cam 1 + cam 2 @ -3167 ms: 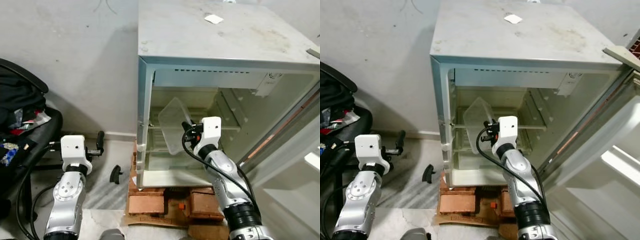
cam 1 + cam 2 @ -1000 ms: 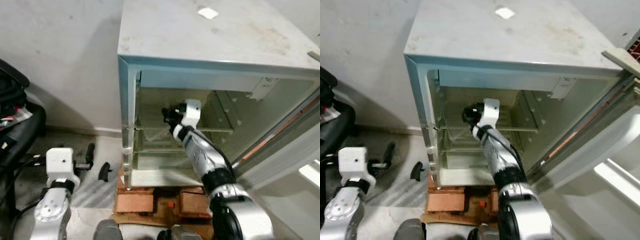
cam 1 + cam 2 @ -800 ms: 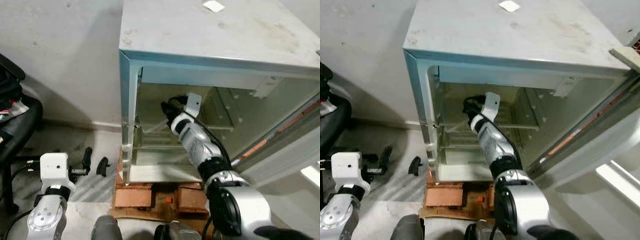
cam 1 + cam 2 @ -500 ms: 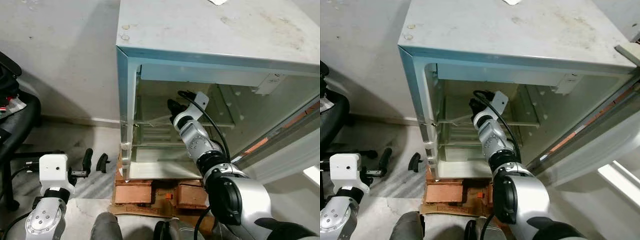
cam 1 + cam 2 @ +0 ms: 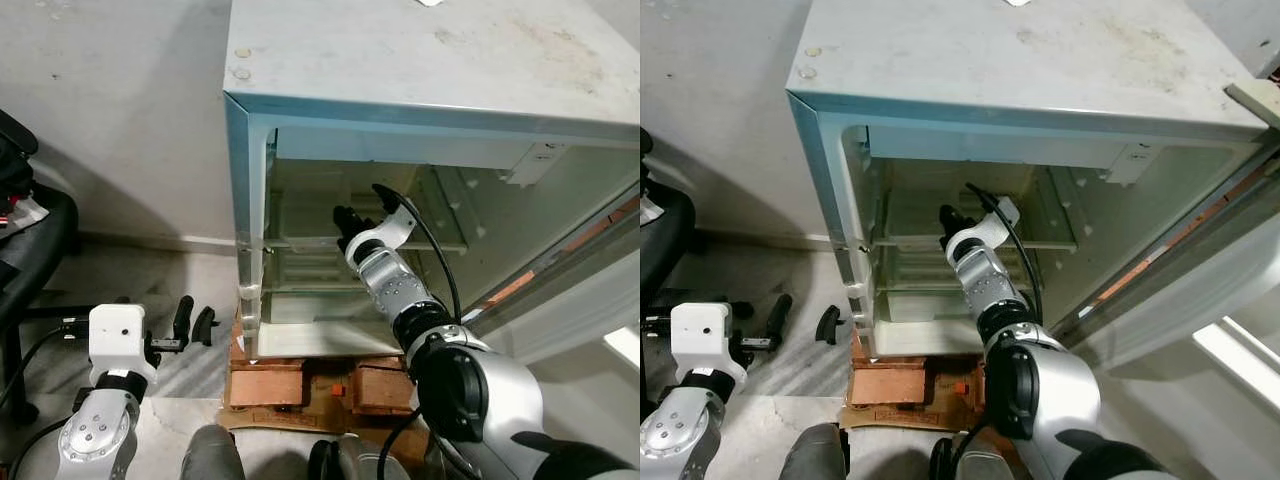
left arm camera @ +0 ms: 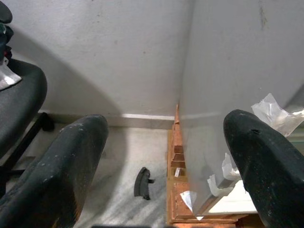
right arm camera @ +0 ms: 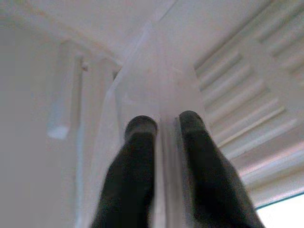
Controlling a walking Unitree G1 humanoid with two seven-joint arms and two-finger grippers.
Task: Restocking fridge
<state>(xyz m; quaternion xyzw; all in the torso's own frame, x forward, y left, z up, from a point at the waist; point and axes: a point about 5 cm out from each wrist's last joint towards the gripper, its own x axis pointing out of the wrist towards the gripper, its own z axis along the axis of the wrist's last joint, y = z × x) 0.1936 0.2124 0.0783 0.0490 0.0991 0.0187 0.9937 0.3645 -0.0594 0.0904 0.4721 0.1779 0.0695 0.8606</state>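
The small pale fridge (image 5: pixel 420 70) stands open on bricks, and inside it a clear plastic shelf (image 7: pixel 161 90) lies roughly level at mid height, its edge pinched by the right gripper (image 7: pixel 162 124).

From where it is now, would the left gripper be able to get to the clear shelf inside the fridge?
Probably not: the left gripper hangs low outside the fridge, whose side wall stands between it and the clear shelf.
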